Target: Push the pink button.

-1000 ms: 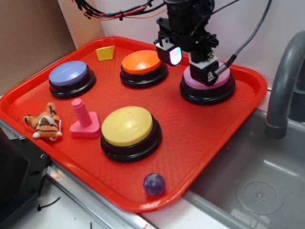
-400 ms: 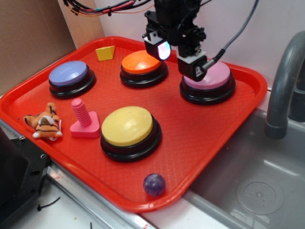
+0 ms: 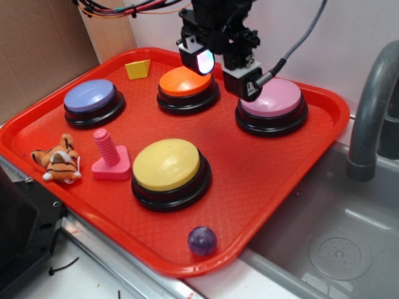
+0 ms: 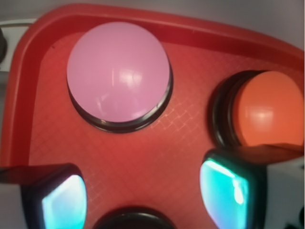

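Observation:
The pink button [image 3: 274, 97] is a light-pink dome on a black ring at the back right of the red tray [image 3: 262, 187]. My gripper [image 3: 223, 73] hangs above the tray between the orange button [image 3: 186, 80] and the pink button, off the pink dome's left edge and not touching it. It is open, with nothing between its glowing fingers [image 3: 204, 62]. In the wrist view the pink button [image 4: 118, 71] lies ahead at upper left, the orange button [image 4: 267, 109] at right, and bare tray shows between my gripper [image 4: 145, 195] fingertips.
On the tray also stand a yellow button [image 3: 167, 164], a lavender-blue button [image 3: 91, 95], a small pink threaded peg [image 3: 110, 152], a yellow wedge [image 3: 138, 69], a toy tiger [image 3: 58, 163] and a purple ball [image 3: 202, 240]. A sink [image 3: 336, 243] with a grey faucet [image 3: 368, 112] lies right.
My gripper has risen off the pink button's dome and moved left toward the orange button. More of the pink dome now shows.

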